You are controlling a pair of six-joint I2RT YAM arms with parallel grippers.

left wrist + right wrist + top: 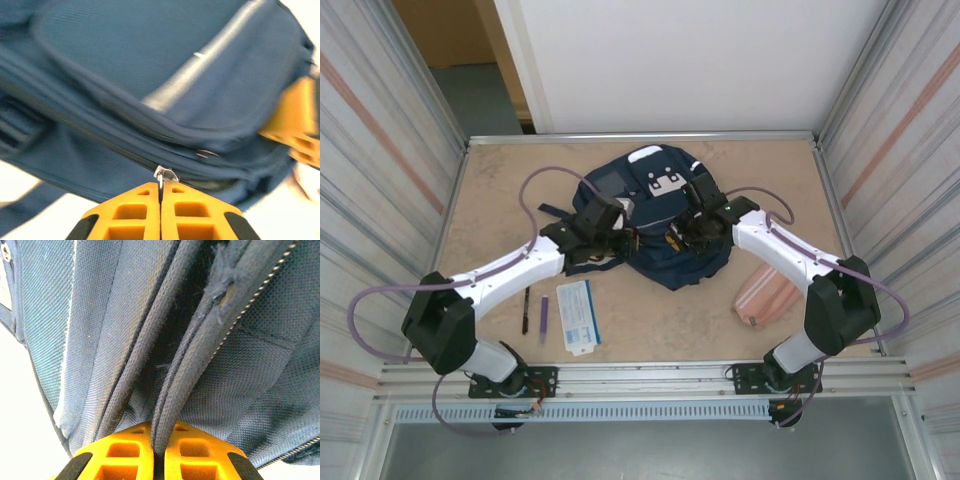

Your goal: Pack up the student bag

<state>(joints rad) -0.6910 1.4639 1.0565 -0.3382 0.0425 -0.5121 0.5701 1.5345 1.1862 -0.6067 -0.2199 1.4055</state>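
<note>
The left gripper pinches the metal zipper pull of the student bag at its fingertips, while the right gripper is clamped on the bag's corded seam.

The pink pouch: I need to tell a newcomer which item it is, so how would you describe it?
Find the large navy student bag in the middle of the table. To its right, nearer the arms' bases, lies the pink pouch. It is the only salmon, striped, soft item; the black pen, purple pen and white-and-blue booklet lie on the bag's left.
</note>
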